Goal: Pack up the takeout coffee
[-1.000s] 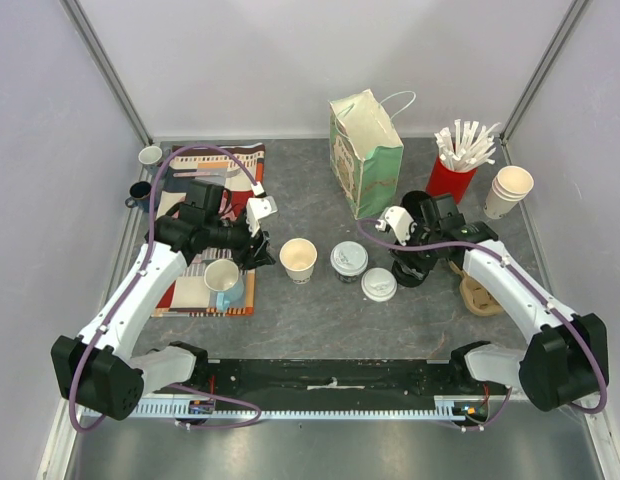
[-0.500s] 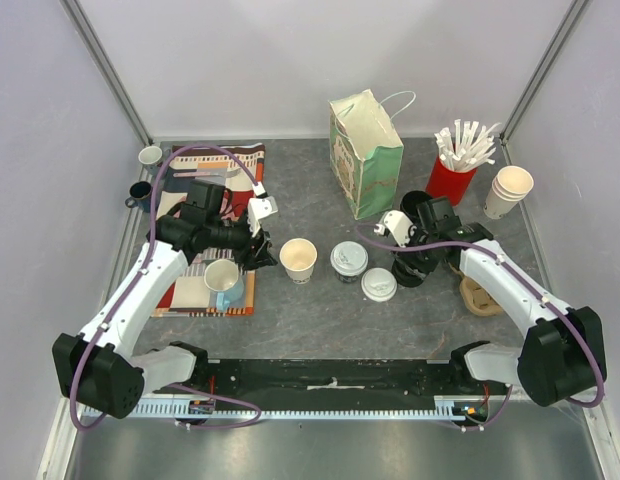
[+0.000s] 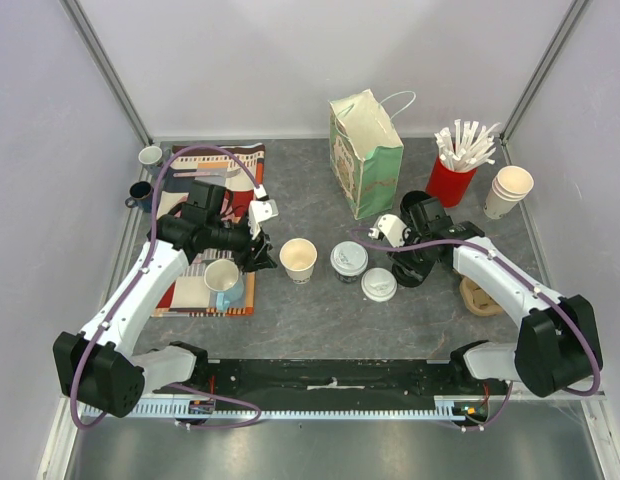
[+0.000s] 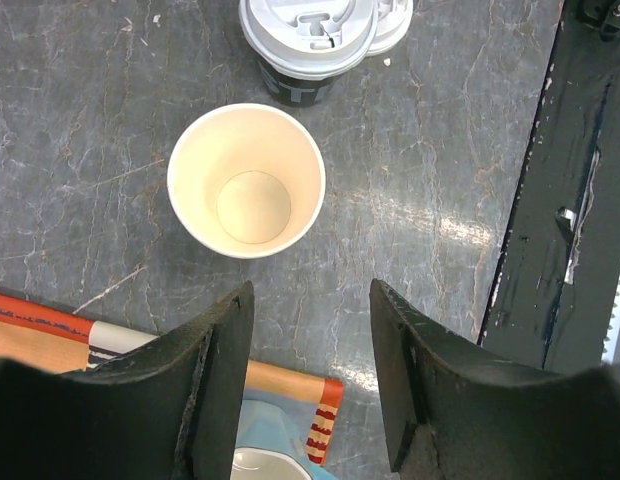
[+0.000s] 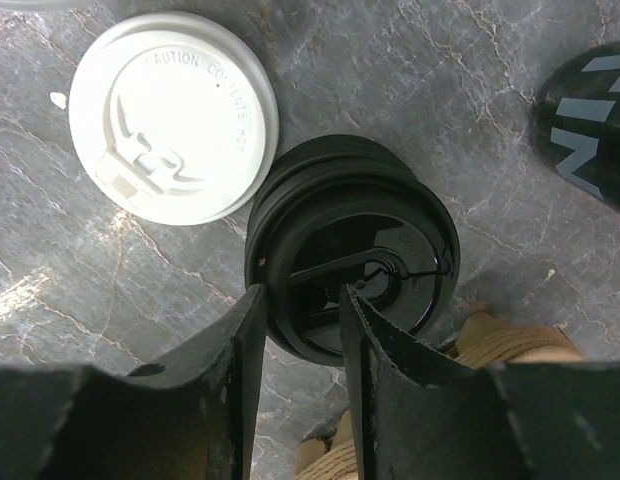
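Observation:
A cup with a white sip lid [image 3: 349, 259] stands mid-table; the left wrist view shows its wall is dark [image 4: 308, 30]. A pale lidless paper cup [image 3: 298, 258] stands left of it and shows in the left wrist view [image 4: 246, 180]. A loose white lid [image 3: 379, 284] lies to the right and shows in the right wrist view [image 5: 173, 115]. My left gripper [image 3: 264, 255] is open and empty just left of the lidless cup [image 4: 308, 295]. My right gripper [image 3: 401, 264] hangs over a loose black lid [image 5: 355, 250], its narrowly open jaws [image 5: 300, 295] straddling the lid's near rim.
A green paper bag [image 3: 366, 150] stands at the back. A red holder of straws [image 3: 456, 172], stacked cups [image 3: 508, 190] and a black cup [image 3: 416, 204] are at the right. A brown cardboard ring [image 3: 480, 296] lies by the black lid. A patterned mat [image 3: 218, 200] with a blue mug [image 3: 224, 281] lies on the left.
My right gripper has come down a little, over the black lid. The left arm has barely moved.

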You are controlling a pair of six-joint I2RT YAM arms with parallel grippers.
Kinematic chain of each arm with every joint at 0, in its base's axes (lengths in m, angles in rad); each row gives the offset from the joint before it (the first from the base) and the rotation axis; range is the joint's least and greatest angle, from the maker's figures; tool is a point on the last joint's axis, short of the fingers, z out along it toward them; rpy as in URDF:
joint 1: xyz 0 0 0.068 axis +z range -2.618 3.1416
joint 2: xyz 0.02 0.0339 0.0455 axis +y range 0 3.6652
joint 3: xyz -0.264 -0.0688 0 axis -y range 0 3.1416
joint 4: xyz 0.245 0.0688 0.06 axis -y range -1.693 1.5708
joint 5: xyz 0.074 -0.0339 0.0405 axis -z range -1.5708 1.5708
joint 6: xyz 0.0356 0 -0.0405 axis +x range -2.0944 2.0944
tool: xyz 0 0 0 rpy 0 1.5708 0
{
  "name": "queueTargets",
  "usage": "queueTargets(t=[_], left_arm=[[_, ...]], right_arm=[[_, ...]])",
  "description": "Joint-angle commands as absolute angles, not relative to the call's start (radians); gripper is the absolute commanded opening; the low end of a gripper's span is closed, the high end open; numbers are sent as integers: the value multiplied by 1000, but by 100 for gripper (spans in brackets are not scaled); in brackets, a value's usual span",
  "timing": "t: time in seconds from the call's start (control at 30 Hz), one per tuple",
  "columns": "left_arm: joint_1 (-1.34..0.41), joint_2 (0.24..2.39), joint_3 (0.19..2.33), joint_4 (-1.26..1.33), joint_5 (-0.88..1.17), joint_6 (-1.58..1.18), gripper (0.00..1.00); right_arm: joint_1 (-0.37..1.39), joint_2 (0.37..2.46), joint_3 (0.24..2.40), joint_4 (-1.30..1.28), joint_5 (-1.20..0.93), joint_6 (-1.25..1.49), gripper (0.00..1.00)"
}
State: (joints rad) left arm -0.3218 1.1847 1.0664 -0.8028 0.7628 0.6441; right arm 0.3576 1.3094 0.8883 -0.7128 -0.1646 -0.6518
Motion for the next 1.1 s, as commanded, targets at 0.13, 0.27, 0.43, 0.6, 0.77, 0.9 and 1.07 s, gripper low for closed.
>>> queueTargets(t=[0.13, 0.27, 0.43, 0.6, 0.77, 0.9, 1.07], left_arm=[[-318, 1187, 1077, -816, 805, 698, 57], [-318, 1187, 1077, -819, 805, 703, 57], [-318, 1187, 1078, -822, 807, 703, 57], [-318, 1190, 1083, -827, 805, 704, 57], [-319, 1192, 1086, -825, 807, 706, 57], [-318, 1193, 1085, -825, 805, 706, 57], [-311, 1198, 1092, -813, 772, 678, 56]], right_arm=[[373, 1293, 897, -706, -160, -666, 33], [371, 1281, 908, -718, -192, -669, 29], [373, 1275, 925, -738, -213, -667, 15], [373, 1262, 939, -744, -219, -661, 0], [373, 1259, 965, -759, -226, -646, 0], [373, 1258, 988, -767, -229, -618, 0], [374, 1223, 1054, -787, -256, -565, 0]])
